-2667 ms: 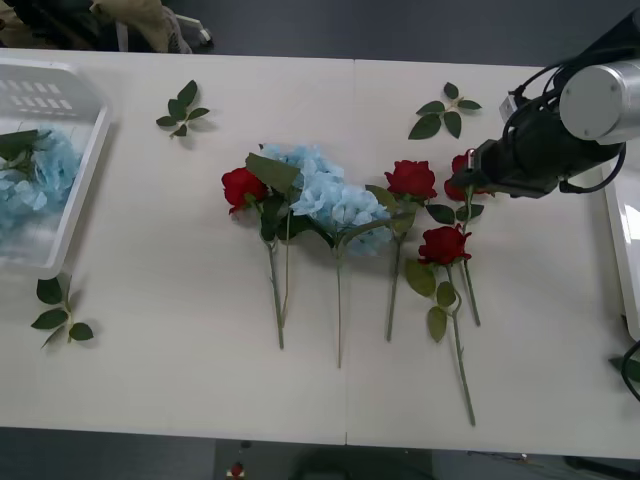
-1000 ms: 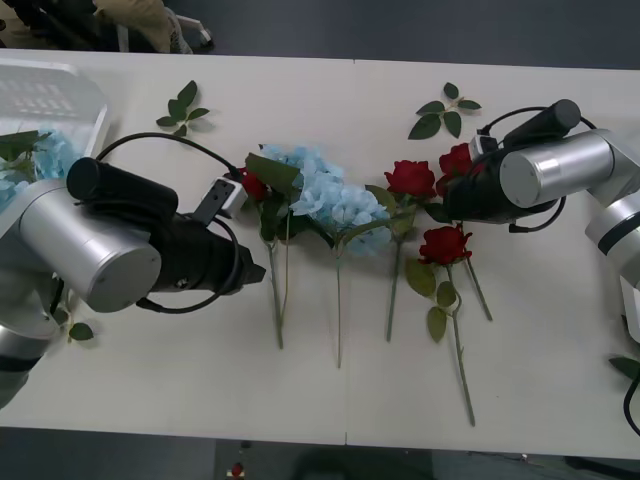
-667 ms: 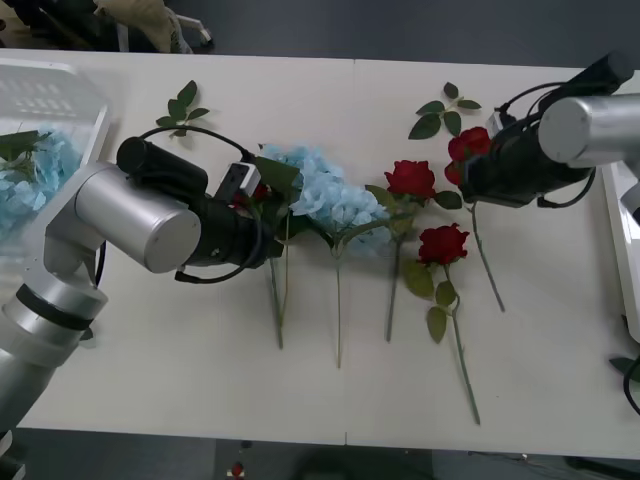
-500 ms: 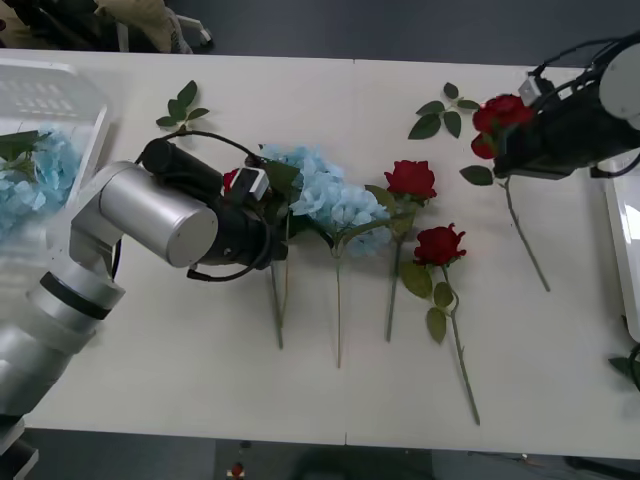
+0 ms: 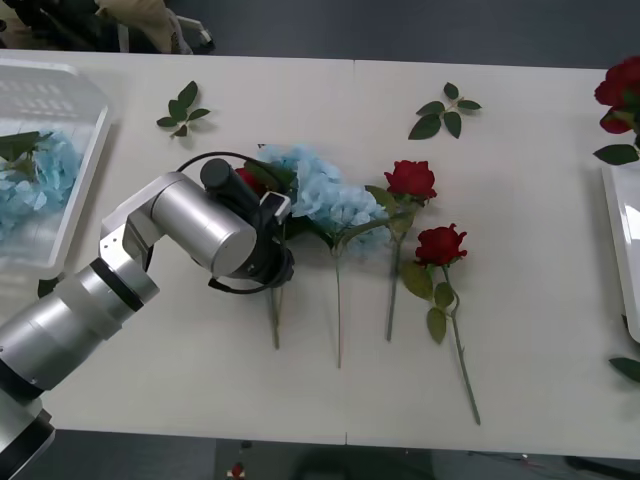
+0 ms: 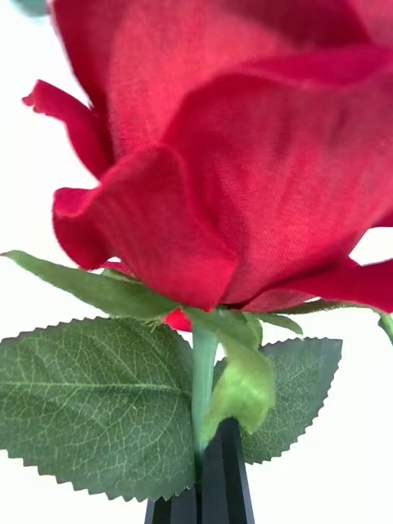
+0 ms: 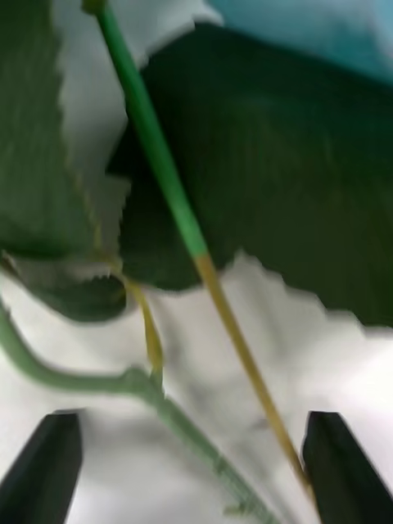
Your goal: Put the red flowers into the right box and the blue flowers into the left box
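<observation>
while the right claw (image 6: 201,491) pinches a red rose (image 6: 246,147), the left claw (image 7: 196,467) gapes, seemingly astride green stems (image 7: 164,188)

The red flowers (image 6: 246,147) have matt woven-cloth petals; the left arm (image 5: 190,225) is smooth brushed metal; the table (image 5: 540,330) is matt.

front – high, looking down at table (image 5: 300,400) | wrists – close on stems

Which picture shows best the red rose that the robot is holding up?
The right wrist view: the dark-red fabric rose sits close up, its green stem pinched in the shut black right gripper. The front view catches it small at the far right edge. The left wrist view shows other stems.
</observation>
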Controlling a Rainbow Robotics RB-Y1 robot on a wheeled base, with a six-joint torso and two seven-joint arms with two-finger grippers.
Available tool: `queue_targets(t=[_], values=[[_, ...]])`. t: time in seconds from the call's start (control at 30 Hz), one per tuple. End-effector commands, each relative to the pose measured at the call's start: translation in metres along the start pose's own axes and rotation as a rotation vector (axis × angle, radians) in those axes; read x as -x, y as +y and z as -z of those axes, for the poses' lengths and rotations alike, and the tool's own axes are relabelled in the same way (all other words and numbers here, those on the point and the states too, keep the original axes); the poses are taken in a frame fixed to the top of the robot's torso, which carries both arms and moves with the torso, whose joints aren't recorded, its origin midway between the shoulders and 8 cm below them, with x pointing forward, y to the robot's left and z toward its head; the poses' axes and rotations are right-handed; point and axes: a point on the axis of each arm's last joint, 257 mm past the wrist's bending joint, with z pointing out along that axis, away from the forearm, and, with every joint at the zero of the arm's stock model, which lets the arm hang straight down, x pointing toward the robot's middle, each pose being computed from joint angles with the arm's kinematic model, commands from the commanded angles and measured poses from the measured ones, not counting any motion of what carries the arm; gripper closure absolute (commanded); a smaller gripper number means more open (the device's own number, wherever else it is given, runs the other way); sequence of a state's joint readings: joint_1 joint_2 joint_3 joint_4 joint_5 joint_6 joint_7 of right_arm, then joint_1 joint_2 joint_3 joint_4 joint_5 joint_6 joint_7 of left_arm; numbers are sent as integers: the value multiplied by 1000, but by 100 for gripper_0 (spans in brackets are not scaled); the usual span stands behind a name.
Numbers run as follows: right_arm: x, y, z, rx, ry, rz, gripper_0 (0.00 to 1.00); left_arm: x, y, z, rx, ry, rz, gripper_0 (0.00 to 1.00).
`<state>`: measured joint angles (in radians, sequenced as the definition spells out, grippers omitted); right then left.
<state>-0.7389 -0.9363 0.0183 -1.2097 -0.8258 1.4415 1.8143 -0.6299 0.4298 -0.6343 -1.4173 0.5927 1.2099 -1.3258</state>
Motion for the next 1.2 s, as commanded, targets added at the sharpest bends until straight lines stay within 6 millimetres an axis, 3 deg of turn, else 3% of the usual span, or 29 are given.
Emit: queue_targets(t=[0.03, 0.1, 0.23, 0.33, 0.57, 0.7, 0.83, 0.93, 1.0, 1.03, 1.07, 1.1, 1.13, 1.2], values=[[-1, -56, 12, -127, 3, 120, 100, 13, -6, -5, -5, -8, 70, 35], [-8, -73, 9, -158, 14, 124, 100, 14, -8, -7, -10, -6, 75, 44], [-34, -103, -3, -191, 40, 86, 100, 14, -6, -9, -1, -7, 72, 81], [-57, -119, -6, -211, 73, 60, 100, 16, -5, -9, 3, -11, 72, 95], [-110, -143, -18, -243, 121, 5, 100, 27, 18, 0, 68, -48, 49, 99], [-126, -149, -23, -254, 107, -76, 100, 38, 38, 22, 98, -71, 55, 100], [-128, -147, -27, -251, 100, -124, 100, 51, 59, 63, 123, -94, 69, 100], [-124, -146, -28, -251, 85, -125, 100, 70, 59, 105, 93, -161, 66, 100], [-121, -147, -28, -254, 71, -124, 80, 82, 51, 135, 43, -219, 63, 100], [-120, -148, -28, -257, 65, -124, 67, 86, 44, 148, 15, -248, 50, 100], [-118, -148, -29, -255, 56, -124, 48, 95, 33, 168, -23, -301, 13, 100], [-118, -148, -30, -254, 52, -125, 36, 98, 28, 180, -45, -333, -3, 100], [-115, -145, -31, -240, 41, -129, 26, 101, 21, 196, -73, -372, -27, 100], [-114, -141, -33, -220, 36, -135, 16, 104, 9, 217, -118, -435, -61, 100]])
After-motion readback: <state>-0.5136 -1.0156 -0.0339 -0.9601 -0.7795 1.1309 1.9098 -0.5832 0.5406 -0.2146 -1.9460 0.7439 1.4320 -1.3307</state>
